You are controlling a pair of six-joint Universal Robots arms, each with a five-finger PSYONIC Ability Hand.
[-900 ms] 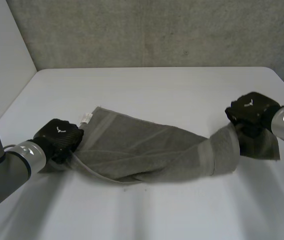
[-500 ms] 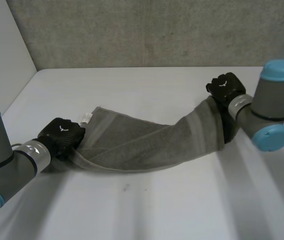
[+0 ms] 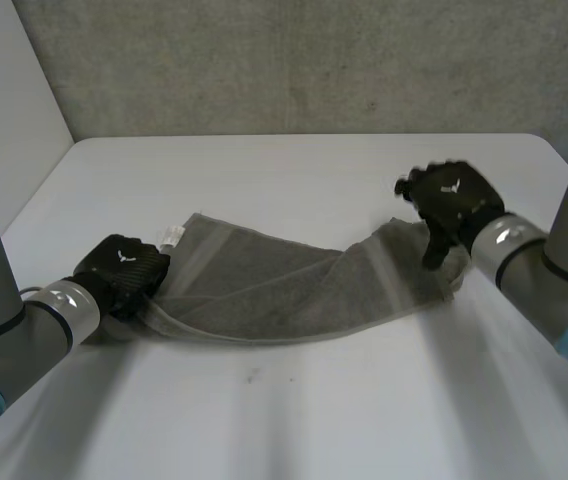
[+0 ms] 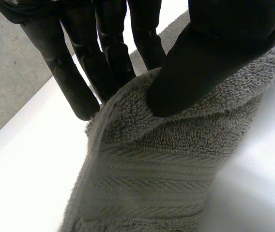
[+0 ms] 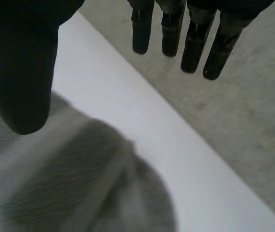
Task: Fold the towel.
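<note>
— Towel [image 3: 264, 290]: where is it for you now?
— You have it lying as a long grey band across the white table [image 3: 284, 420]. It runs from your left hand [image 3: 119, 270] at its nearer end to your right hand [image 3: 454, 200] at its farther end.
— And the left hand's hold?
— Your left wrist view shows the thumb pressing the towel's edge against the fingers. It is clamped in the same spot as half a second ago.
— What has changed at the far end?
— Half a second ago your right hand held that end lifted off the table. Now its fingers are straight, apart from the thumb, and hold nothing. The end lies slumped on the table just below it. Behind the table stands the grey wall [image 3: 294, 60]
</note>
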